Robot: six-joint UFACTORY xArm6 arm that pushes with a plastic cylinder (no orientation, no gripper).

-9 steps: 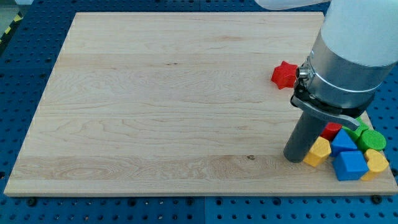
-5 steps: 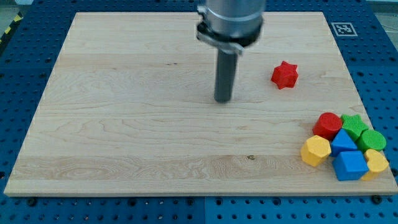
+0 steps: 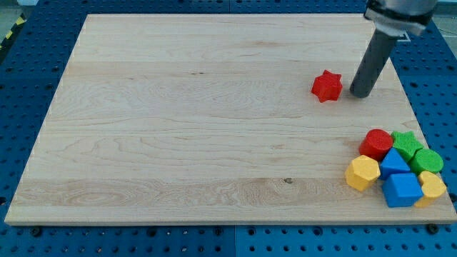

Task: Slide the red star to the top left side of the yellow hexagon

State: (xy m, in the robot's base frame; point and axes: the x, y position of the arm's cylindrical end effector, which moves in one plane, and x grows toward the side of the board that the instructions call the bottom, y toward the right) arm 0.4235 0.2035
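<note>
The red star (image 3: 327,86) lies on the wooden board (image 3: 178,121) at the view's upper right. My tip (image 3: 359,94) stands just to the star's right, with a small gap between them. The yellow hexagon (image 3: 363,173) sits at the view's lower right, at the left edge of a cluster of blocks, well below the star.
The cluster at the lower right holds a red cylinder (image 3: 375,143), a green star (image 3: 405,143), a green cylinder (image 3: 428,160), a blue triangle-like block (image 3: 394,163), a blue cube (image 3: 401,190) and a second yellow block (image 3: 433,186). The board's right edge is close.
My tip went from beside the block cluster up to the board's middle, then right to just beside the red star. No block has moved.
</note>
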